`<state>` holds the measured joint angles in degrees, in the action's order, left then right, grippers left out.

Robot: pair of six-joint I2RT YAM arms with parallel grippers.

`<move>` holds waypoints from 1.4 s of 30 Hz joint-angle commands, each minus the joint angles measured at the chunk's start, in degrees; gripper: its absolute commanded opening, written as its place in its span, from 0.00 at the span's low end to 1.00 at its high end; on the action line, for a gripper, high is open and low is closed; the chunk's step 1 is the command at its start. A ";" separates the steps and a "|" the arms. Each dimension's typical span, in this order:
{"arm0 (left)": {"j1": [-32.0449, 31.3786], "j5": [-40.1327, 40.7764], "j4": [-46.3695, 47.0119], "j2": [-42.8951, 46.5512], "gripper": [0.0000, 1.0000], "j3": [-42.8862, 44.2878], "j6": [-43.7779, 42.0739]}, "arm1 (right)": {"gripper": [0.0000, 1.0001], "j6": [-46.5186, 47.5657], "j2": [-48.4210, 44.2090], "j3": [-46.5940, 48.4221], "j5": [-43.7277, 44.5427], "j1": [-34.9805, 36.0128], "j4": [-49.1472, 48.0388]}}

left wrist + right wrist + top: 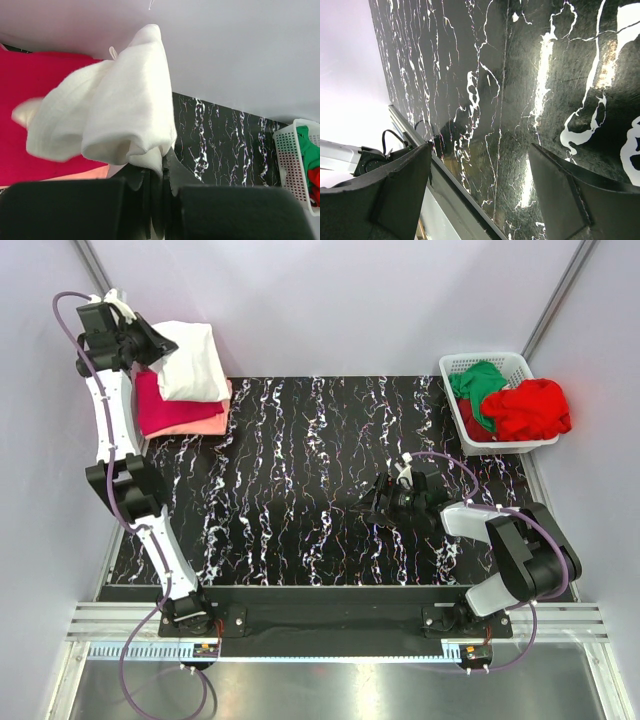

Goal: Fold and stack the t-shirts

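The white t-shirt [192,360] hangs from the left gripper at the far left corner of the table, above a magenta t-shirt [163,412], which lies on a salmon-pink t-shirt [207,425]. The lower two make a loose stack, showing along the near edge. In the left wrist view the white cloth looks bunched and rumpled rather than flat.

The left gripper [155,346] reaches out to that corner. Its fingers are drawn tight together with a fold of the white t-shirt pinched between them.

The right gripper [384,504] hangs low over the black marble-patterned table [300,470], right of centre. Its fingers are spread wide with nothing between them but the tabletop.

At the far right corner stands a white slatted basket [520,364]. It holds a green t-shirt [478,386] and a red t-shirt [527,408], the red one spilling over the rim.
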<state>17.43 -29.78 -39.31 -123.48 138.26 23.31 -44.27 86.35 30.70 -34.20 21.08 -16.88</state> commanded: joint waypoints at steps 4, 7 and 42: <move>0.58 -5.72 6.08 1.93 0.00 -0.44 0.77 | 0.86 -0.29 0.40 0.77 -1.40 -0.60 -2.54; 0.94 -5.99 6.18 0.79 0.00 -0.79 0.16 | 0.86 -0.38 0.49 0.77 -1.49 -0.69 -2.54; -3.55 22.39 16.19 -9.06 0.44 -2.20 -20.85 | 0.86 -0.99 2.16 0.94 -3.07 -1.31 -3.86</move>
<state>14.92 -15.90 -29.39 -133.14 134.54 6.59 -44.97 88.14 30.70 -35.73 20.40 -18.20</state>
